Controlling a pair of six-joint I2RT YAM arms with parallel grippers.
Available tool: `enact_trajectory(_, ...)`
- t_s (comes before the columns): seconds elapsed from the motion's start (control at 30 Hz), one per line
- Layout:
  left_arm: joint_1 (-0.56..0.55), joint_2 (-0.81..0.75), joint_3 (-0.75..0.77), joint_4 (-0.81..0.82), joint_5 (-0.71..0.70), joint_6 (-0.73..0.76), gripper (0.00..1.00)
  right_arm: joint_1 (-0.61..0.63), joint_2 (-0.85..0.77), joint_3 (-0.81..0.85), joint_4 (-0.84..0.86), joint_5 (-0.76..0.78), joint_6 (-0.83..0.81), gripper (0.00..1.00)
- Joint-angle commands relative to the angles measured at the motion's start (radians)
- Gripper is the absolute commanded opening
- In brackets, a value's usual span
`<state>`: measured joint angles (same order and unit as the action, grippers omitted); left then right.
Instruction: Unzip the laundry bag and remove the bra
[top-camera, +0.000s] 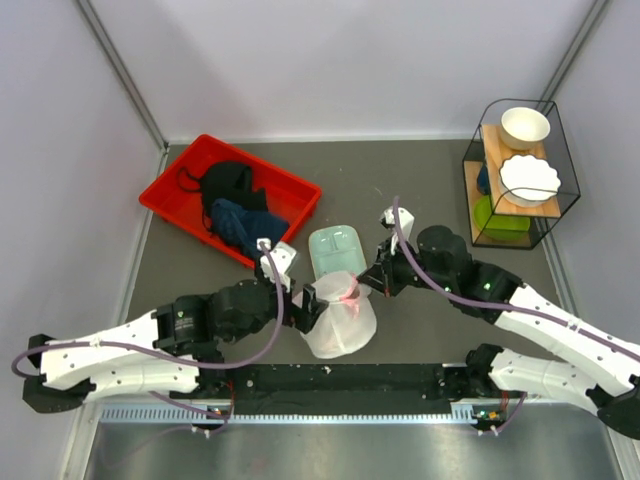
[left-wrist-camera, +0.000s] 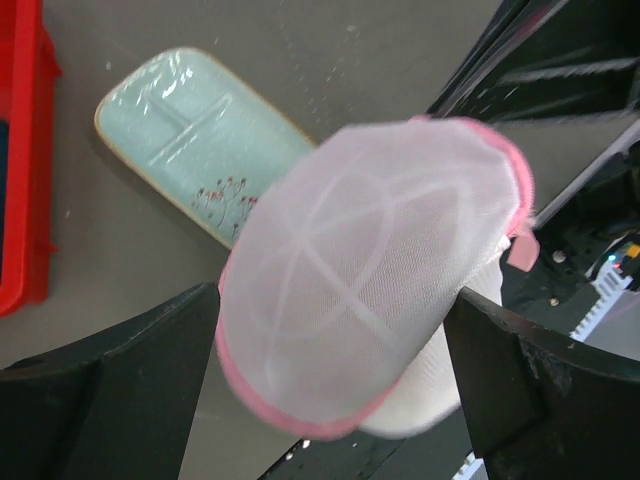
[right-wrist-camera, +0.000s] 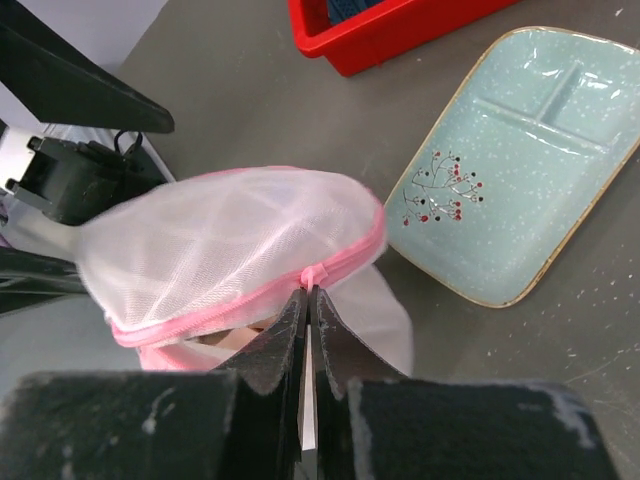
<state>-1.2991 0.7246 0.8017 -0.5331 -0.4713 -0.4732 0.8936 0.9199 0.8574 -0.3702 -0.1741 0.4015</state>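
The right gripper (right-wrist-camera: 308, 296) has its fingers pressed together on the pink zipper pull (right-wrist-camera: 316, 274) of the laundry bag (right-wrist-camera: 220, 235). The bag shows on the near side of the mint tray (right-wrist-camera: 520, 170), right at the tray's near end in the view; whether the two touch I cannot tell. The left gripper (left-wrist-camera: 330, 300) is spread wide, with one finger (left-wrist-camera: 140, 390) on each side of the bag, and neither clearly presses the mesh. The zipper (right-wrist-camera: 200, 318) looks partly open. A pale peach strip in the gap under it is probably the bra (right-wrist-camera: 228, 342), inside the bag.

The main risk is that nothing anchors the bag. With the left jaws apart, a tug on the pull would likely drag the whole light pouch instead of running the slider. It could swing in the air. The tab is small, so it may slip from the pinch, and slack mesh could bunch and jam the teeth. The red bin (top-camera: 170, 200), beyond the tray and to its left, is well apart and no concern.
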Motion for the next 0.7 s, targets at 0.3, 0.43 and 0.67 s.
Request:
enact_trajectory(0.3, -0.002, 0.242, 0.217, 0.068, 0.031, 0.062, 0.91, 0.042, -0.023, 0.029, -0.030, 0.070, 0.046, 0.00)
enact_trajectory(0.43, -0.002, 0.201, 0.202, 0.019, 0.075, 0.064, 0.99, 0.041, -0.015, 0.038, -0.067, 0.151, 0.036, 0.00)
enact_trajectory(0.67, -0.002, 0.130, 0.169, -0.067, 0.163, 0.071, 0.99, 0.034, -0.036, 0.032, -0.082, 0.260, 0.046, 0.00)
